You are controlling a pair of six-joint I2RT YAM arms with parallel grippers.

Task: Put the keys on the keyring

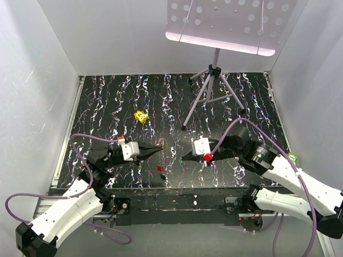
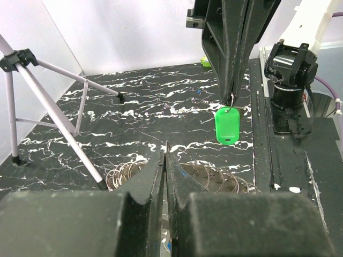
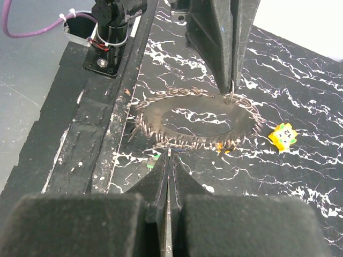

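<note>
Red plastic marks one of the keys, hanging from the keyring that the left gripper holds. Just beyond it the two arms are brought tip to tip over the middle of the counter. The left gripper is seen with its fingers pressed together, and it is judged to be clamped on the far edge of the keyring, whose silvery wire shows as a bristling oval well above the counter. The right gripper is likewise closed, with the green key dangling from its tips just beside the ring; whether the two touch cannot be told. The step in hand is judged to be the threading of this green key onto the held ring. The next move calls for the key's small loop to be lined up with the wire's end and slid along it while the ring is kept steady. Farther back, a yellow block and a grey tripod are left standing apart.
</note>
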